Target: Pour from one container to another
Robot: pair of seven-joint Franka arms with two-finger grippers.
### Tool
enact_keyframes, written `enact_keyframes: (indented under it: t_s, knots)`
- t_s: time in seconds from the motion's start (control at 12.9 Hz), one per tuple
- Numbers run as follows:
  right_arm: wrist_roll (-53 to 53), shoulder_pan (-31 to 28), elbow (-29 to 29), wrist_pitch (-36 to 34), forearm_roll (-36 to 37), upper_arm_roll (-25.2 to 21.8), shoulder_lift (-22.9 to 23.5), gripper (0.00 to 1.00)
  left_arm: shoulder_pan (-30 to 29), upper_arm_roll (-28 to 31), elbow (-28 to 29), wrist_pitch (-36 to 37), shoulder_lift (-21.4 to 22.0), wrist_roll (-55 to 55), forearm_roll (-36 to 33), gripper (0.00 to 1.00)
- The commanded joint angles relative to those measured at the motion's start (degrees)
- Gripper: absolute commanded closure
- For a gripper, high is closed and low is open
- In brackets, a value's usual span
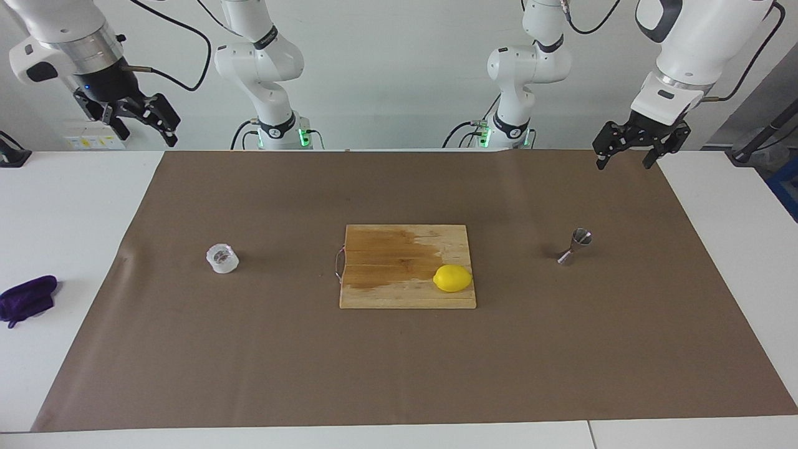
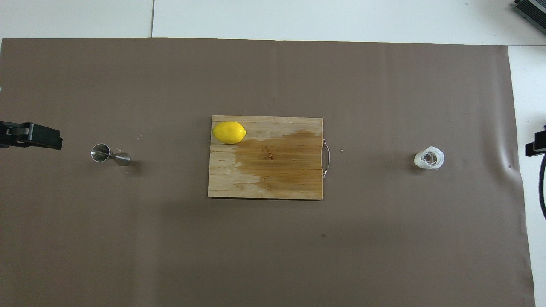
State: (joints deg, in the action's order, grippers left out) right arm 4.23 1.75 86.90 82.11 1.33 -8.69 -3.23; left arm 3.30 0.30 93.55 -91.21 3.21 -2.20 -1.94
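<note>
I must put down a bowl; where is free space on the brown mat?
Bare mat lies between plastic cup and cutting board, and between board and steel jigger. The strip farthest from the robots is bare. Only the board's lemon corner is crowded.

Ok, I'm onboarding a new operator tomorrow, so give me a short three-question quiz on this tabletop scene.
1. True or false: the lemon lies on the cutting board.
2. Which container stands toward the left arm's end of the table: A) plastic cup, B) steel jigger, C) neither?
3. Fill in: the left gripper and the right gripper both hang in the air, jaws ____ , holding nothing.

Key: 1 true; 2 B; 3 open.
</note>
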Motion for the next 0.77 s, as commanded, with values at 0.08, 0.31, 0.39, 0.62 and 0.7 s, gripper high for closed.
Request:
enact_keyframes:
  t_s: [0.08,0.31,0.39,0.62,0.7]
  knots:
    - [-1.2,-0.4,1.0,-0.4,-1.2,0.2,-1.1,0.0,-0.2,0.0,1.4,0.6,1.4,-0.9,-0.4,0.0]
    - [-1.2,-0.4,1.0,-0.4,-1.2,0.2,-1.1,0.0,-0.4,0.0,1.5,0.3,1.4,-1.0,-0.4,0.0]
    - [-1.2,-0.4,1.0,-0.4,-1.1,0.2,-1.1,0.0,-0.5,0.3,1.8,0.2,1.5,-1.1,-0.4,0.0]
    - [-1.2,-0.4,1.0,-0.4,-1.1,0.2,-1.0,0.0,-0.5,0.8,3.5,0.1,2.3,-3.3,-0.4,0.0]
    - [-1.2,-0.4,1.0,-0.4,-1.2,0.2,-1.1,0.0,-0.6,0.8,4.3,-0.6,2.7,-4.9,-0.4,0.0]
